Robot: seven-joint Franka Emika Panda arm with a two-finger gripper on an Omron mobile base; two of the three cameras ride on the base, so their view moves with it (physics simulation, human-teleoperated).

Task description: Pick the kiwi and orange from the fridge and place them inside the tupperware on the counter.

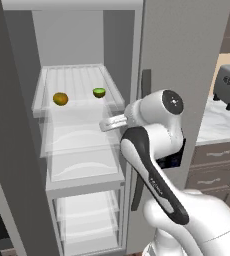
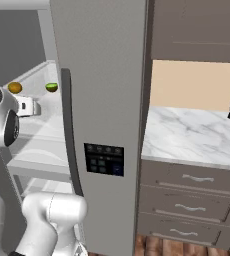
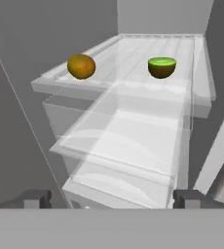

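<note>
Fingers: the two dark tips (image 3: 36, 198) rise at 7 and 5 o'clock of the hand view, set wide apart with nothing between them.
Gripper: the gripper (image 3: 112, 199) hangs in front of the open fridge (image 1: 187, 60), slightly above the level of the top shelf (image 3: 133, 53) and apart from both fruits; in the left base view it (image 1: 109, 123) points toward 9 o'clock, into the shelves.
Kiwi: the kiwi (image 3: 161, 67) sits on the top shelf at about 1 o'clock from the fingertips, lime cut face up; it lies near the shelf's front edge (image 1: 99, 92).
Orange: the orange (image 3: 81, 66) rests on the same shelf at about 11 o'clock, well apart from the kiwi, to its left (image 1: 60, 98).
Fridge door: the long dark handle (image 2: 72, 135) and the keypad panel (image 2: 104, 160) show in the right base view.
Counter: the white marble counter (image 2: 187, 135) lies at 3 o'clock of the fridge, over drawers (image 2: 197, 180).
</note>
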